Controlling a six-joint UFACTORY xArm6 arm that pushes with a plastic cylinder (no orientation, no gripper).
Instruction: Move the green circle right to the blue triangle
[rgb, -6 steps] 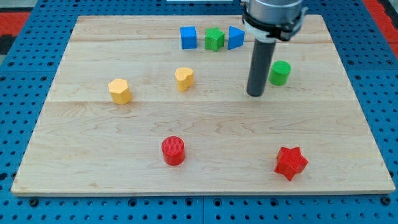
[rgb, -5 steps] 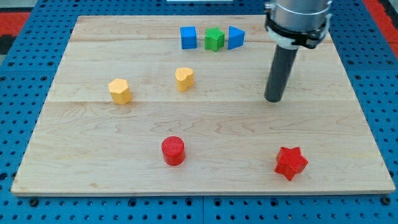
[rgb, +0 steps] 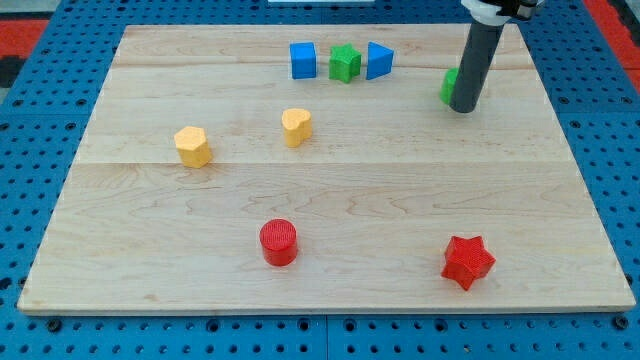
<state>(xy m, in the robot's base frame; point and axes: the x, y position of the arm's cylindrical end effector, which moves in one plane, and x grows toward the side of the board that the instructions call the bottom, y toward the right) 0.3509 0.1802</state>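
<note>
Near the view's top right of the surface (rgb: 330, 210), you see the green circle (rgb: 449, 86) mostly hidden behind the rod, only a sliver of it showing on the rod's left side. My tip (rgb: 462, 109) sits right against it, on the side toward the view's bottom and right, and appears to touch it, though the contact itself is hidden. The blue triangle (rgb: 378, 61) lies to the view's left and a little higher, at the right end of a short row with a green block (rgb: 345, 63) and a blue cube (rgb: 303, 60). There are no jaws on this arm, only the rod, so nothing is gripped or released. As for progress, you can judge the job part done: the circle is near the triangle and on its right, but a clear gap of bare wood lies between them. What is left, in my judgement, is a short push toward the view's left and slightly up, gentle enough not to knock the triangle into its row. The two yellow blocks (rgb: 192, 146) and two red blocks (rgb: 279, 242) lie well apart from all this.
</note>
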